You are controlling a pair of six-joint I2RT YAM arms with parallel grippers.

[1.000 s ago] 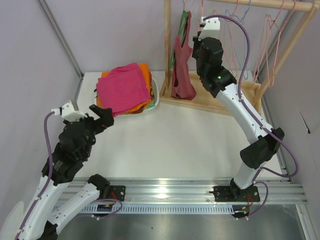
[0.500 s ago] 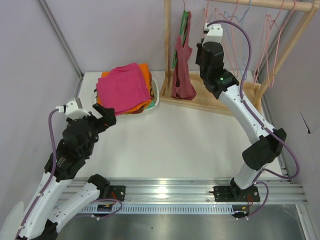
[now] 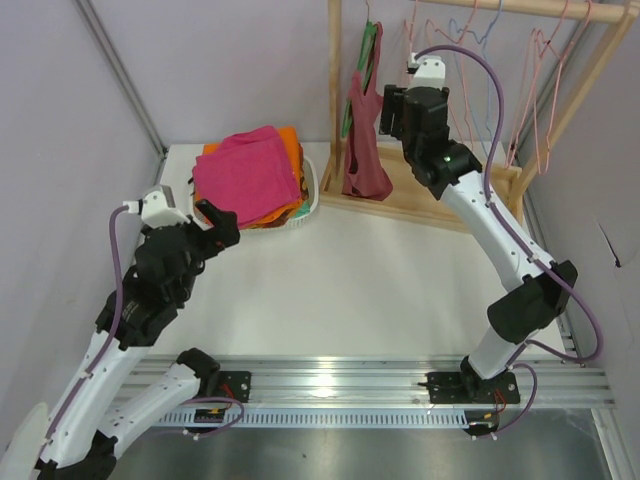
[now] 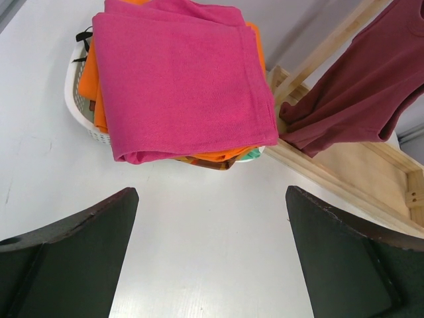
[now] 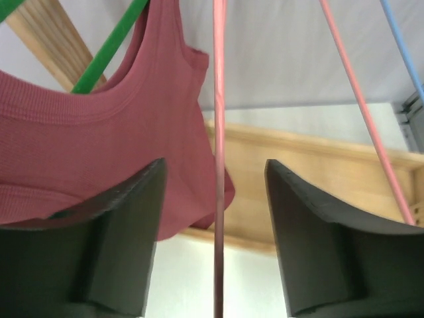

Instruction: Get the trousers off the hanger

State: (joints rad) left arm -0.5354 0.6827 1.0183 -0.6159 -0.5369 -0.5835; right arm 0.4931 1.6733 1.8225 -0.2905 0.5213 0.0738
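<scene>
Your trousers (image 4: 179, 73) are off the wire. They lie folded flat on top of the pile in the white basket (image 4: 83, 112) at the far left corner of the table (image 4: 199, 265), with an orange cloth (image 4: 89, 73) just under them. No claw touches them.

Your left claw (image 4: 211, 191) hangs over the left side of the table, just on the near side of the basket. Its jaws are spread wide and hold nothing, and bare tabletop shows between them.

Your right claw (image 5: 215, 165) is raised at the wooden rack (image 3: 335, 100), which stands along the far edge toward the far right corner. Its jaws are parted, one on each side of the hanger (image 5: 217, 99). The thin pink wire runs straight down the gap and meets neither finger, and it carries no cloth.

A maroon top (image 5: 99, 152) on a green hanger (image 5: 109, 46) hangs just left of that wire. To its right a second pink wire slants down (you cannot tell from the wrist view whether it belongs to the same frame). A blue hanger (image 5: 401, 46) hangs beyond that.
</scene>
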